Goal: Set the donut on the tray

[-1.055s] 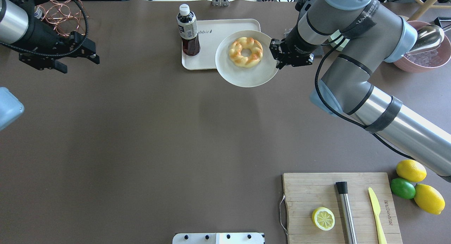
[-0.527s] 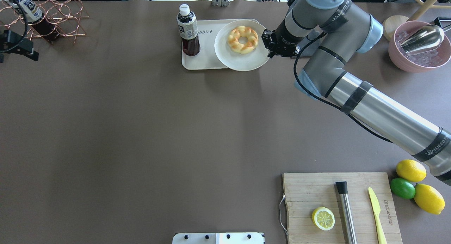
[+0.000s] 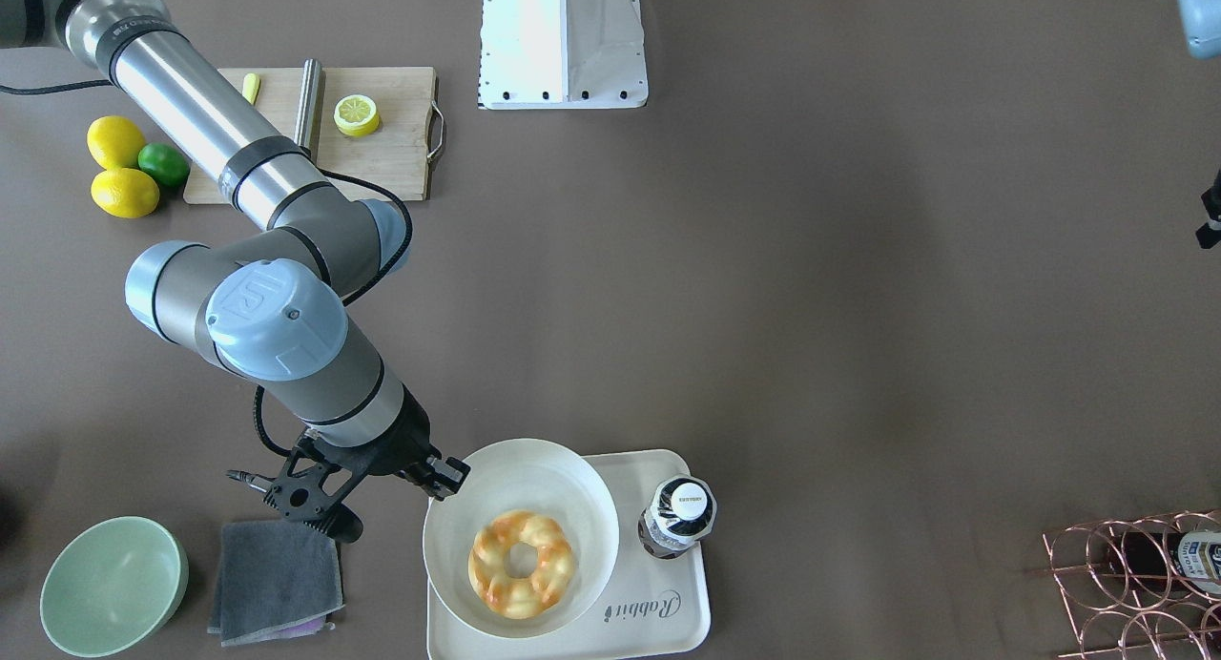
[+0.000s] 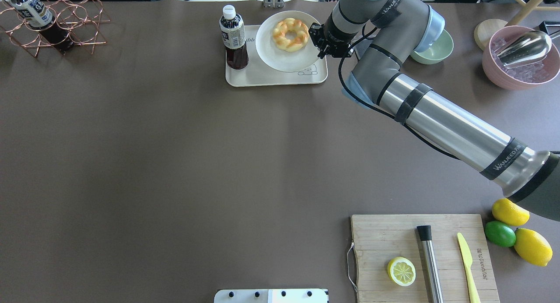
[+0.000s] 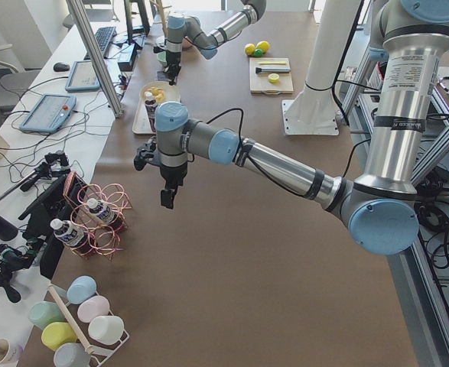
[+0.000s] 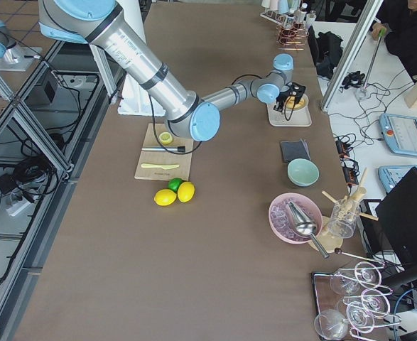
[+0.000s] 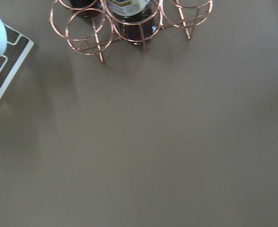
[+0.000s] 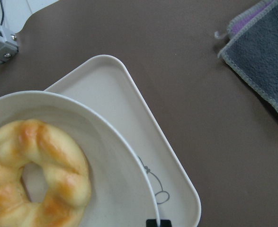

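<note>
The donut [image 4: 288, 34] [image 3: 521, 563] [image 8: 34, 175], golden with toasted patches, lies on a white plate [image 4: 280, 58] [image 3: 534, 479]. My right gripper [image 4: 316, 42] [image 3: 448, 474] is shut on that plate's right rim and holds it over the cream tray [image 4: 262, 77] [image 3: 668, 622] [image 8: 129, 109], covering the tray's right half and overhanging its far edge. The plate does not touch the tray. My left gripper [image 5: 167, 200] hangs over bare table near the copper rack; it shows only in the exterior left view, and it is open.
A dark drink bottle [image 4: 233, 38] stands on the tray's left end. Behind my right arm are a green bowl [image 4: 431, 47], a grey cloth [image 3: 277, 579] and a pink bowl [image 4: 520, 66]. A cutting board [image 4: 424, 259] lies near right, a copper bottle rack [image 4: 52, 18] far left.
My right arm has carried the plate with the donut leftward and farther back, over the tray. My left arm has pulled out of the overhead view.
</note>
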{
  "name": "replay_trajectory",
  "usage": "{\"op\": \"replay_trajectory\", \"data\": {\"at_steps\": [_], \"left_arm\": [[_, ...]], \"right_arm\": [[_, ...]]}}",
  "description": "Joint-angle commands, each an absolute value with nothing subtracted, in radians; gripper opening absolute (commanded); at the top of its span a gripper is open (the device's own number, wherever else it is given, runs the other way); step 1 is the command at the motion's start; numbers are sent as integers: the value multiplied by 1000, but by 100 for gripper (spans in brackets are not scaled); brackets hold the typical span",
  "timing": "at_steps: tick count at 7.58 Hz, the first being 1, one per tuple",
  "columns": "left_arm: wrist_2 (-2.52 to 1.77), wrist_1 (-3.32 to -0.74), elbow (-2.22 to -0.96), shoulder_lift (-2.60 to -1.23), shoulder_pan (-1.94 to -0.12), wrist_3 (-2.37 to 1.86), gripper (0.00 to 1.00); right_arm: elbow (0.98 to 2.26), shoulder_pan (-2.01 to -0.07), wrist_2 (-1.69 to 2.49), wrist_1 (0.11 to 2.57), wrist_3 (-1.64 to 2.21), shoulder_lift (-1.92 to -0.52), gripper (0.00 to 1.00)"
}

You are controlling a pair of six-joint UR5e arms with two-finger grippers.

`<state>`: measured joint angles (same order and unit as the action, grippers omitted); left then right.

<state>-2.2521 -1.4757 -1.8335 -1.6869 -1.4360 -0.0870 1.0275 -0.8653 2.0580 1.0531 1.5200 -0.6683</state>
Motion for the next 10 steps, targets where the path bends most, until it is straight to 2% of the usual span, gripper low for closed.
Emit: {"op": "replay_trajectory", "data": {"at_steps": [1, 4, 5, 6, 8, 9, 10], "left_arm": [[-2253, -1471, -1781, -1664, -1496, 72, 98], [-2253, -1462, -1776, -1638, -1529, 137, 98], [-2253, -1462, -1773, -1637, -1532, 138, 98], [-2253, -1463, -1767, -1625, -1539, 150, 98], [-2253, -1462, -1747, -1603, -1562, 232, 98], [-2253, -1462, -1740, -1603, -1562, 232, 98], [-2253, -1462, -1738, -1603, -1562, 232, 98]], "right_arm": [[870, -851, 2022, 919, 1525, -635, 0], [856, -844, 2020, 917, 1525, -604, 0], [856, -842, 2019, 916, 1523, -606, 54], [859, -830, 1987, 916, 1520, -606, 100], [888, -853, 1994, 926, 1455, -620, 100], [957, -892, 2061, 984, 1395, -667, 100], [1086, -922, 2118, 1087, 1320, -739, 100]]}}
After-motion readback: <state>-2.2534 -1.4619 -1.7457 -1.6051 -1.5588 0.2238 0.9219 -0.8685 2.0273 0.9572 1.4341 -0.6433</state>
